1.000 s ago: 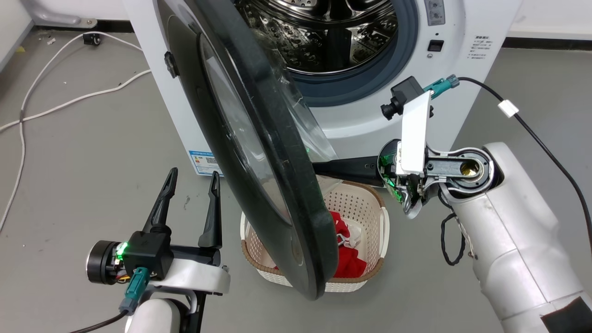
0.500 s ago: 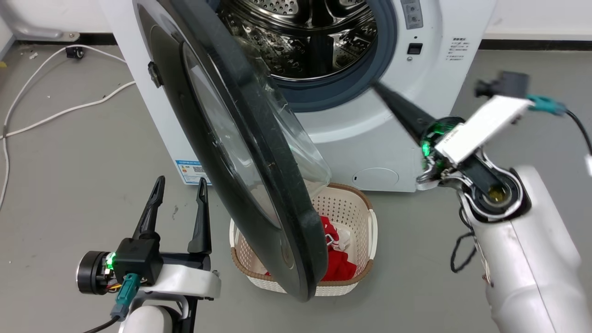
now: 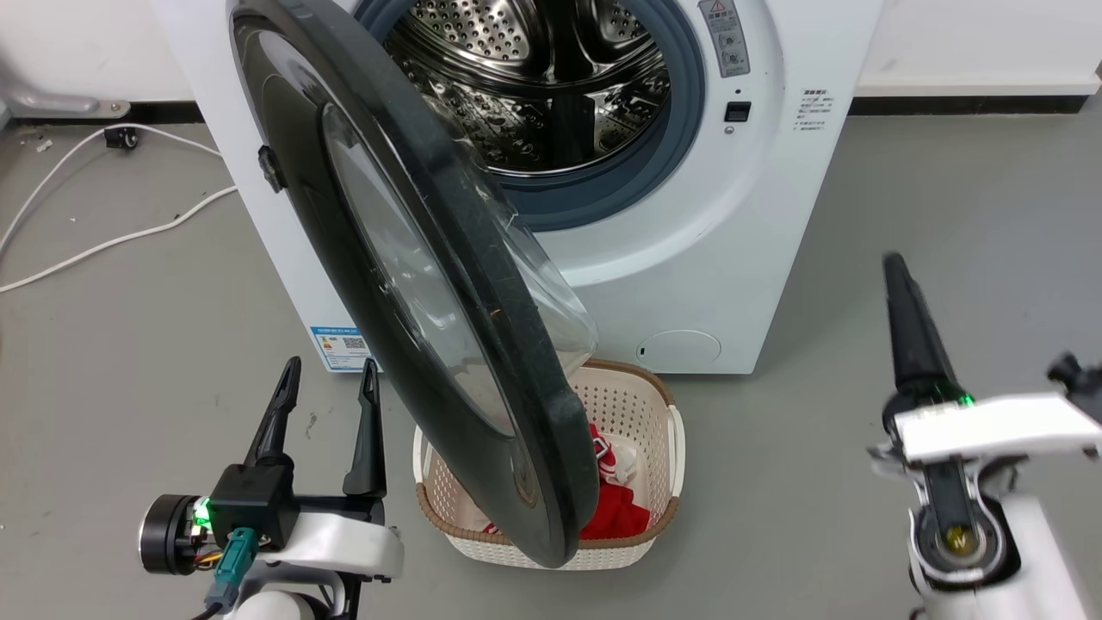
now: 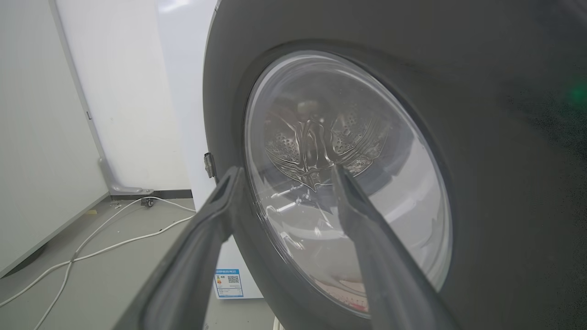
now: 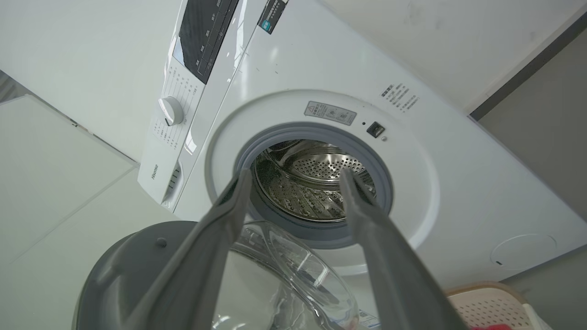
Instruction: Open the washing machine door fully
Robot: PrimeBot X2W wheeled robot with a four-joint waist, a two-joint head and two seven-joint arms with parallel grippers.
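I am holding the left gripper (image 3: 331,363) just beside the door (image 3: 413,284), on its outer-face side, with the fingers spread and nothing between them. Through its wrist camera those fingers are framing the door's glass (image 4: 348,183) without touching it. The right gripper (image 3: 894,263) is hanging well apart from the door on the inner-face side, and its wrist view is showing its fingers (image 5: 215,220) parted and empty too. The door is standing roughly half open and nearly edge-on to my head camera. Its hinged side is sitting at the machine (image 3: 715,284) and its free edge is hanging over the basket (image 3: 667,430), which is lying below the door with a red cloth (image 3: 616,508) in it. I am judging the door to be stiff and fairly heavy, swinging only on its hinge, with a glossy face that long fingers would slip on and a glass bowl that should not be knocked. So I am planning to press on the black rim near the free edge, far from the hinge, for leverage. Behind the door the drum (image 3: 551,95) is lying exposed, and a white cable (image 3: 103,245) is trailing on the floor beyond the door's outer side.
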